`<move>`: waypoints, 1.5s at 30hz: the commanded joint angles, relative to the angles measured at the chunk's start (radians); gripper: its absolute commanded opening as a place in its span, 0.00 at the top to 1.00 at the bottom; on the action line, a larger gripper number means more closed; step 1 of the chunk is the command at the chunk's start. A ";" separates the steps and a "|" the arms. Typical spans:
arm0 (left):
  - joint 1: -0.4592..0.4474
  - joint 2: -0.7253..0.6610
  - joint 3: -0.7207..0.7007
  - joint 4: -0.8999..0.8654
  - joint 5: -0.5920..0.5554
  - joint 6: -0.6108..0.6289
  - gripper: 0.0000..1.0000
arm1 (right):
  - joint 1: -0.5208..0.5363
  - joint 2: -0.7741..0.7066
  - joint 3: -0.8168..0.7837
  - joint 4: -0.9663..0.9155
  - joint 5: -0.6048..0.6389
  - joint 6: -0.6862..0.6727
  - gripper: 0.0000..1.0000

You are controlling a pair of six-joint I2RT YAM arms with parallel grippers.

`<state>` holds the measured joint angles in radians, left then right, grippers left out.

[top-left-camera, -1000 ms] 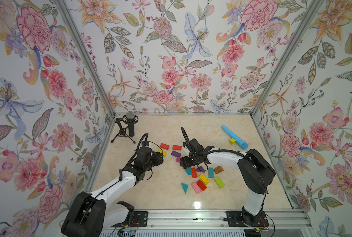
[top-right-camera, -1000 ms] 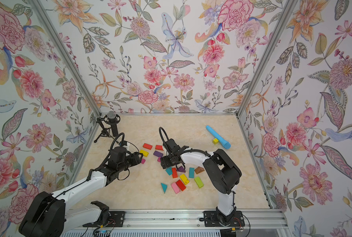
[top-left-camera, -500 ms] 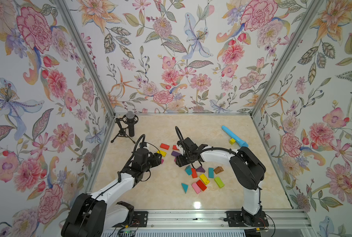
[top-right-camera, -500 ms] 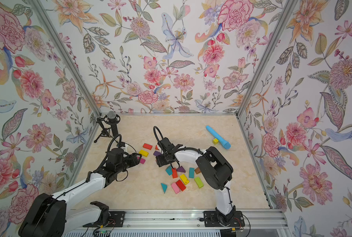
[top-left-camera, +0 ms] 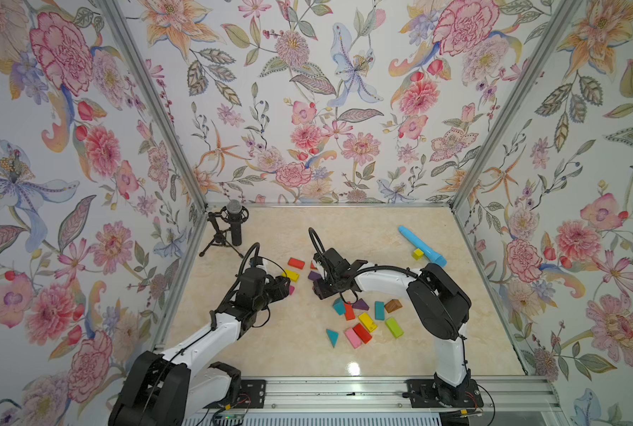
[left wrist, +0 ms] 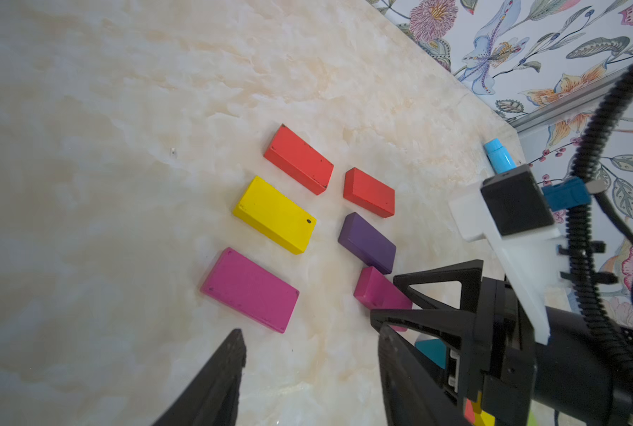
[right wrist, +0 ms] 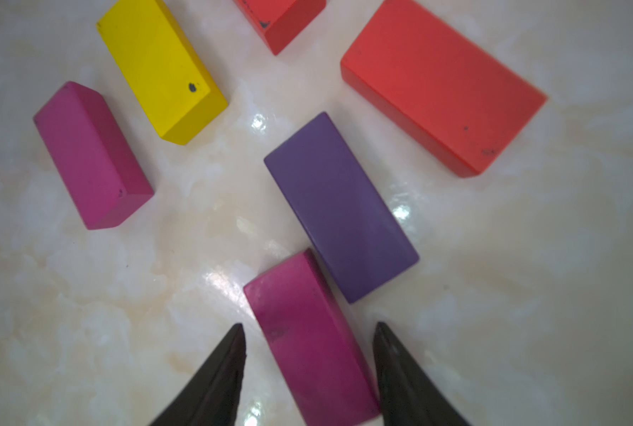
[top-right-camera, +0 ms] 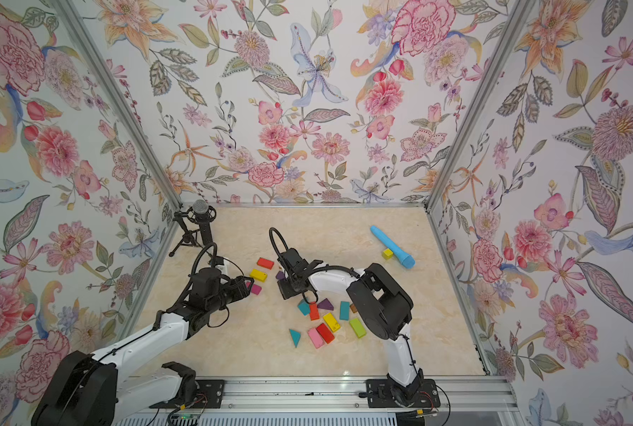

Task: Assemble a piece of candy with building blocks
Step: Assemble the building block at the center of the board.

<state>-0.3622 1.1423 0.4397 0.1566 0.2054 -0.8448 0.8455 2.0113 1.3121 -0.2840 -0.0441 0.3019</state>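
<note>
I am building the candy's middle: two rows of bricks lying flat on the desk [left wrist: 86,184]. My right hand [right wrist: 309,325] is sitting over the dark pink brick [right wrist: 300,306] with one finger on each side. It is spread, and a gap is showing on one side, so it is not pinching yet. That brick is lying a bit crooked, just beside the end of the purple brick [right wrist: 339,206]. My left hand [left wrist: 309,328] is hanging spread and empty near the big pink brick [left wrist: 250,289]. I think the next move is calling for a soft squeeze and a small turn to line it up.
</note>
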 commanded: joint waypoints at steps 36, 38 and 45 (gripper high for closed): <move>0.046 -0.028 -0.058 0.037 0.006 -0.002 0.40 | 0.030 0.073 -0.003 -0.136 0.077 -0.004 0.63; 0.047 -0.029 -0.059 0.038 0.008 -0.004 0.40 | 0.023 0.082 0.008 -0.139 0.084 -0.010 0.65; 0.051 -0.026 -0.061 0.045 0.009 -0.008 0.39 | 0.010 0.111 0.042 -0.154 0.114 -0.058 0.67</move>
<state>-0.3256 1.1271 0.3965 0.1810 0.2062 -0.8452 0.8684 2.0472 1.3663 -0.3386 0.0360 0.2741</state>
